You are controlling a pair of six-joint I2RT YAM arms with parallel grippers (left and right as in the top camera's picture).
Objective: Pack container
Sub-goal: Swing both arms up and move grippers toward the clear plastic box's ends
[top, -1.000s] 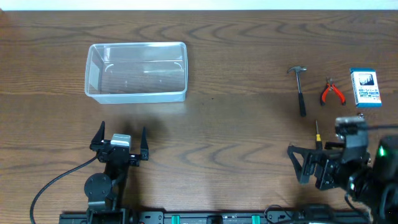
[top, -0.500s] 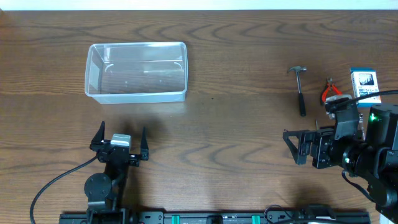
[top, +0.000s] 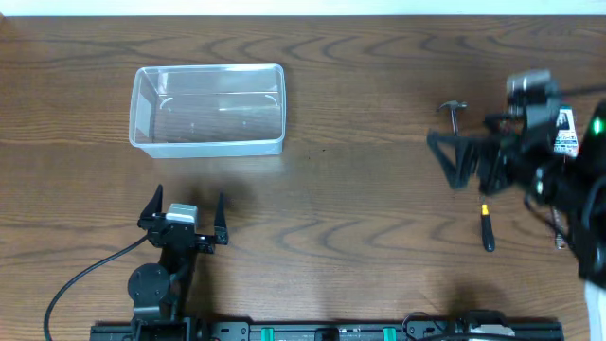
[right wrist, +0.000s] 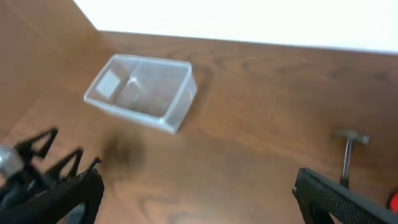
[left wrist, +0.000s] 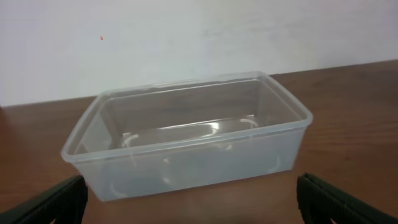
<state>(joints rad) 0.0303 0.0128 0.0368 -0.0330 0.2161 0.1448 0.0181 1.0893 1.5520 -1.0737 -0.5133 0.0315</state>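
The clear container (top: 208,109) stands upright on the far left part of the wooden table (top: 360,237), open side up, with nothing inside it. The left arm sits low at the near edge, drawn in close to its base. Its left gripper (top: 187,197) points toward the far side, straight at the container but well short of it. The jaws are spread wide and hold nothing. From the left wrist the container (left wrist: 186,134) fills the middle of the view, with the two dark fingertips (left wrist: 50,205) at the lower corners.

The right arm reaches out over the right part of the table and is blurred in the overhead view. Its right gripper (top: 443,161) points left, jaws released, wide apart and empty. Seen from above it covers the handle of a hammer (top: 454,107), whose head shows just on the far side of the fingers. A screwdriver (top: 486,225) with a yellow-and-black handle lies nearer, apart from the gripper. A blue-and-white box (top: 566,134) is partly hidden behind the arm at the right. The right wrist view looks across the table to the container (right wrist: 140,92) at the far left, with the hammer (right wrist: 346,158) lying at the right.
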